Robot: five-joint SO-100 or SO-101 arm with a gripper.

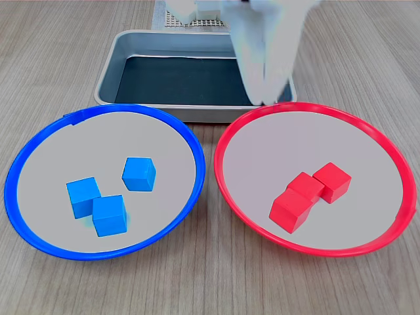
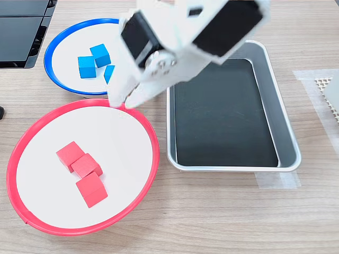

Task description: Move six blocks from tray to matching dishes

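Three blue blocks (image 1: 138, 174) (image 2: 87, 66) lie in the blue-rimmed dish (image 1: 20, 164) (image 2: 50, 47). Three red blocks (image 1: 306, 187) (image 2: 86, 165) sit bunched together in the red-rimmed dish (image 1: 394, 164) (image 2: 13, 159). The silver tray (image 1: 108, 72) (image 2: 286, 132) shows only its bare black bottom. My white gripper (image 1: 264, 98) (image 2: 123, 101) points down over the red dish's rim on the tray side, blurred in the first exterior view. Its fingers are close together with nothing between them.
Dark flat panels (image 2: 21, 32) lie at the second exterior view's top left, beside the blue dish. A white perforated pad (image 2: 326, 87) on a taped patch sits at the second exterior view's right edge. The arm's base (image 1: 197, 10) stands behind the tray.
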